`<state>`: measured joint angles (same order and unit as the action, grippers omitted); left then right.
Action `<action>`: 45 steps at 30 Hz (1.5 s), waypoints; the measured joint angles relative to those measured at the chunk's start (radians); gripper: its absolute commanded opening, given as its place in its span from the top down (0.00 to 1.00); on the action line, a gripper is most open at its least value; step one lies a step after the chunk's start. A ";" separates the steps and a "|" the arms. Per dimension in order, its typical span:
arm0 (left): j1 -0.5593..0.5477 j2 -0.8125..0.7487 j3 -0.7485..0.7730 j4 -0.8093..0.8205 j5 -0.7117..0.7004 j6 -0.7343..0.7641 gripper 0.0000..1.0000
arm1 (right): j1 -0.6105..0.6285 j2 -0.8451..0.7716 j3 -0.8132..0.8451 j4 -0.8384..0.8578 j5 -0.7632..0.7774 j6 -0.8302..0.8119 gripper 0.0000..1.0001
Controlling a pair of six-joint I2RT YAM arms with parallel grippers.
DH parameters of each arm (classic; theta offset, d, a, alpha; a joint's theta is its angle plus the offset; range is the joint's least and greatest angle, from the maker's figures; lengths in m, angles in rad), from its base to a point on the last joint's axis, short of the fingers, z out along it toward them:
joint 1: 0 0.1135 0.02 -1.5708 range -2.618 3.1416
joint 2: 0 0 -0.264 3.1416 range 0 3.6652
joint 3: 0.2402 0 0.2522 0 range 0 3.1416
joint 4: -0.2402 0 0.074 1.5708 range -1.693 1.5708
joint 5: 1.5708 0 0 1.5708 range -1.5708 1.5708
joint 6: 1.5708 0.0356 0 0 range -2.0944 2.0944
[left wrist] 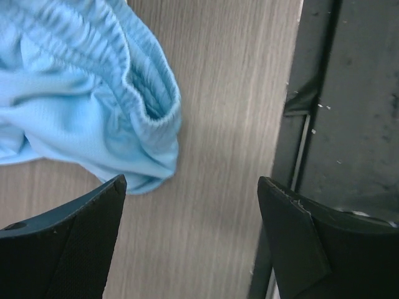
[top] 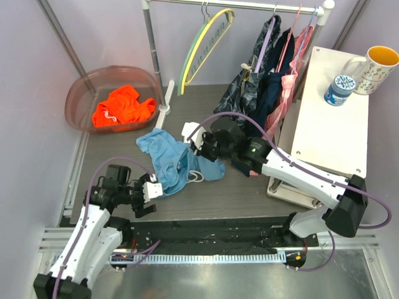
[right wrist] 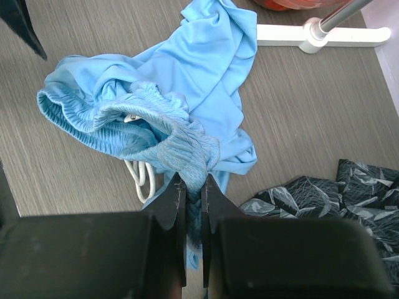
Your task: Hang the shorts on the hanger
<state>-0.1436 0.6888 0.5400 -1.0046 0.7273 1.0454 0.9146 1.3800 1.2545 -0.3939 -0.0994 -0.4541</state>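
The sky-blue shorts [top: 167, 157] lie crumpled on the wooden table. My right gripper [top: 201, 148] is shut on a bunched piece of their elastic waistband [right wrist: 194, 180]. In the right wrist view the shorts [right wrist: 187, 75] spread away from the jaws, and a white drawstring [right wrist: 140, 177] loops out beneath them. My left gripper [top: 151, 190] stands open just off the shorts' near-left edge. Bare wood shows between its fingertips [left wrist: 192, 180], and the waistband [left wrist: 81, 99] lies clear of them. The yellow hanger [top: 218, 26] hangs from the rail at the back.
A reddish basin [top: 81, 87] at the back left holds an orange garment [top: 121, 107]. Dark patterned clothes [top: 262, 75] and a pink hanger [top: 293, 75] hang from the rail. A white side table [top: 330, 124] on the right carries a mug [top: 380, 65] and a small jar [top: 340, 88]. The rack pole [top: 153, 56] stands behind the shorts.
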 measured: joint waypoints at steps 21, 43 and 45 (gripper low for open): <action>-0.452 0.210 -0.157 0.637 -0.471 -0.423 0.95 | -0.022 0.050 0.027 0.003 0.002 0.065 0.99; -0.316 0.049 0.983 -0.003 -0.416 -0.692 0.94 | -0.027 -0.238 0.448 -0.192 -0.021 -0.011 0.99; -0.305 0.051 1.036 -0.028 -0.386 -0.701 0.95 | -0.024 -0.244 0.470 -0.210 -0.041 -0.009 0.99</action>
<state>-0.4484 0.7403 1.5757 -1.0325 0.3412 0.3443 0.8906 1.1358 1.7248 -0.6041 -0.1402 -0.4629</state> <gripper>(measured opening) 0.066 0.102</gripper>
